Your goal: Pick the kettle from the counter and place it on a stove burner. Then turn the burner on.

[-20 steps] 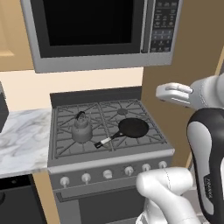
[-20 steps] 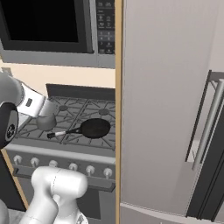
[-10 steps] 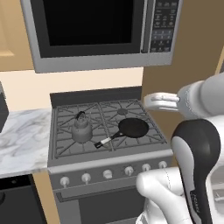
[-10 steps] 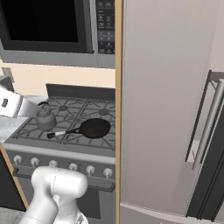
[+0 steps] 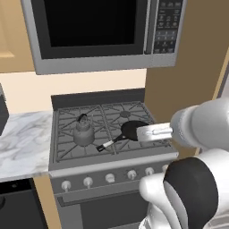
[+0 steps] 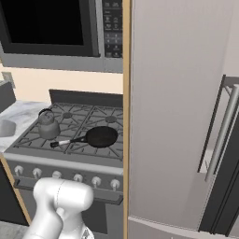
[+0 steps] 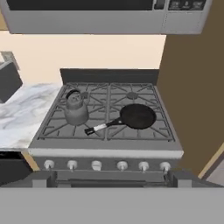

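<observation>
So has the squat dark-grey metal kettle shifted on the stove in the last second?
No. The squat dark-grey metal kettle sits on the same front-left grey cast-iron grate, left of the black frying pan, as before. It is the arm that swung.

A small round dark-grey metal kettle (image 7: 76,109) with a curved black handle stands upright on the grey iron grate of the stove (image 7: 107,114), over the front left burner. Just beside it, to the right, lies a flat round black frying pan (image 7: 137,116), and its handle points toward the kettle. A row of round silver knobs (image 7: 96,165) runs along the front. The white-and-grey marble surface (image 7: 22,114) sits left of the stove. A grey microwave (image 7: 105,19) hangs above.
</observation>
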